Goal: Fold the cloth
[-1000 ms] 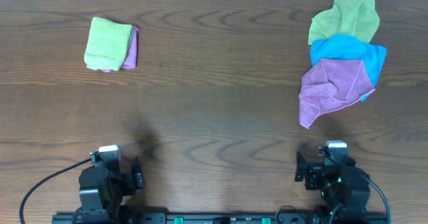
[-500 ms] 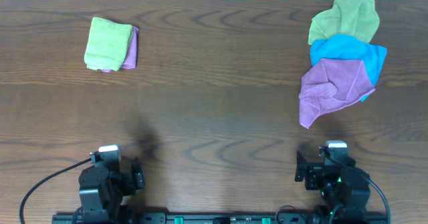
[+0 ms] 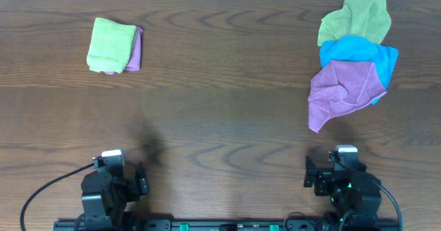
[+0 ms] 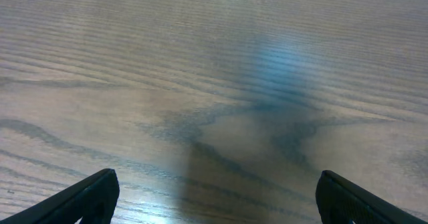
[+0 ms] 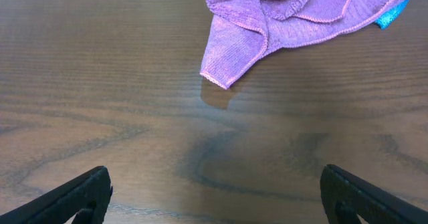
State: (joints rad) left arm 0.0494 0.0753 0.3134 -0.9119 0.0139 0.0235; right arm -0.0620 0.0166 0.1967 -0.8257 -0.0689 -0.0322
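Observation:
The light lime-green cloth (image 3: 110, 45) lies folded into a small rectangle at the far left of the table, on top of a folded purple cloth (image 3: 136, 50) that shows along its right edge. My left gripper (image 3: 114, 172) rests at the near edge, far from the cloth; in the left wrist view its fingers (image 4: 214, 197) are wide apart over bare wood. My right gripper (image 3: 341, 169) rests at the near right; its fingers (image 5: 214, 194) are also wide apart and empty. Neither wrist view shows the lime-green cloth.
At the far right lies a pile of crumpled cloths: a duller olive-green one (image 3: 355, 18) at the back, a blue one (image 3: 362, 52) in the middle, and a purple one (image 3: 341, 89) in front, whose corner (image 5: 231, 57) shows in the right wrist view.

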